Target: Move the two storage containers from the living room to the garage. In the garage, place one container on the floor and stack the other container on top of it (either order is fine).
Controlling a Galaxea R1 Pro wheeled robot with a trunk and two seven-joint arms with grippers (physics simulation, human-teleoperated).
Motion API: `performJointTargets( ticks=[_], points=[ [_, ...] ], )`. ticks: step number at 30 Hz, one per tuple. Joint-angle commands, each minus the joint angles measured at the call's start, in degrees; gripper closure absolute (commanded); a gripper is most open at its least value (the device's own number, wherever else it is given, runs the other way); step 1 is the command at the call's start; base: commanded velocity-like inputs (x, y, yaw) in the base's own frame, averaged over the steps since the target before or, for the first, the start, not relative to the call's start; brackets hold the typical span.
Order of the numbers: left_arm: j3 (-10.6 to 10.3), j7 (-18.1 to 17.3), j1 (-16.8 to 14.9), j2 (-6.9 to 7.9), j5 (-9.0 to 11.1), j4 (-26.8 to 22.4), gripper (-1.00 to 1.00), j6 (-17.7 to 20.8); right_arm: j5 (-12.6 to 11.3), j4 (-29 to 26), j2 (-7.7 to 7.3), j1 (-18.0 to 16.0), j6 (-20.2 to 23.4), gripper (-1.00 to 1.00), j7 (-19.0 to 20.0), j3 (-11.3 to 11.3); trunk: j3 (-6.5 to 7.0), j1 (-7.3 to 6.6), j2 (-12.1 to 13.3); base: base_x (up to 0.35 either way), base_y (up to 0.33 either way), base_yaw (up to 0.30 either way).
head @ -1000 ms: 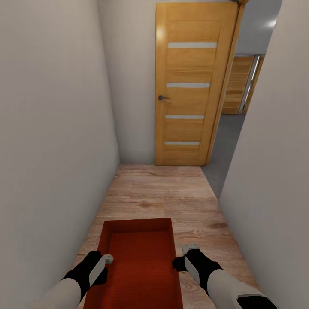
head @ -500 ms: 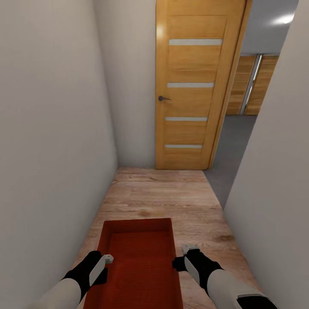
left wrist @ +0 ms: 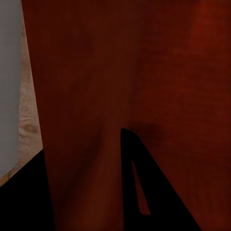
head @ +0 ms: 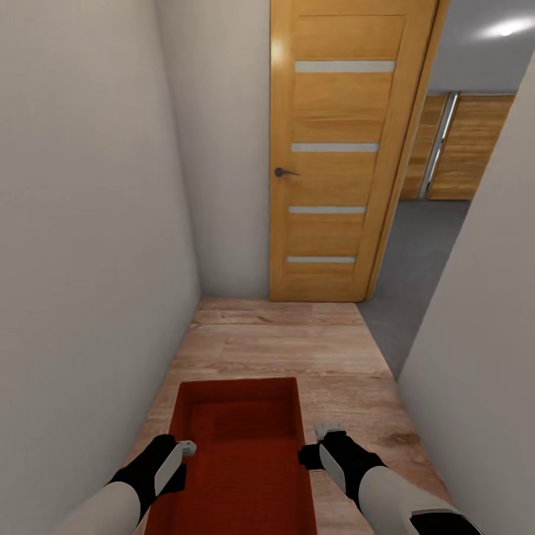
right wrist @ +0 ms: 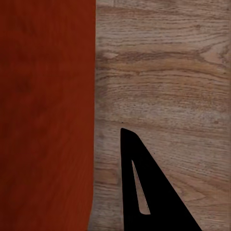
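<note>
Matt orange-red container (head: 241, 453), grained wood-plank floor (head: 297, 349), satin wooden door (head: 334, 148), smooth grey concrete (head: 416, 275) beyond.

A storage container (head: 241, 453) is held low at front centre, between the left end effector (head: 180, 450) on its left wall and the right end effector (head: 318, 444) on its right wall. Wood-plank flooring (head: 297, 349) lies under and ahead of it. The corridor is bounded by a wall on the left (head: 82, 238) and a wall on the right (head: 483, 319). A door (head: 334, 148) is placed ahead at the corridor's end. To the door's right an opening is seen, with the concrete floor (head: 416, 260) beyond and further doors (head: 468, 148) behind that.
</note>
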Motion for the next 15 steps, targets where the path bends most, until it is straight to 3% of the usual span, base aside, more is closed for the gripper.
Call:
performJointTargets(
  ticks=[1,15],
  points=[
    [0.57,-0.22,-0.07,0.05,3.09,-0.33,1.00,-0.50,1.71,-0.03,-2.17,0.04,0.48,1.00,-0.35,0.57,-0.06,0.03,-0.02,0.342,0.000,0.000],
    [0.57,-0.22,-0.07,0.05,3.09,-0.32,1.00,-0.51,1.64,-0.03,-2.22,0.04,0.50,1.00,-0.35,0.54,-0.06,0.03,-0.02,0.342,0.000,0.000]
  ],
)
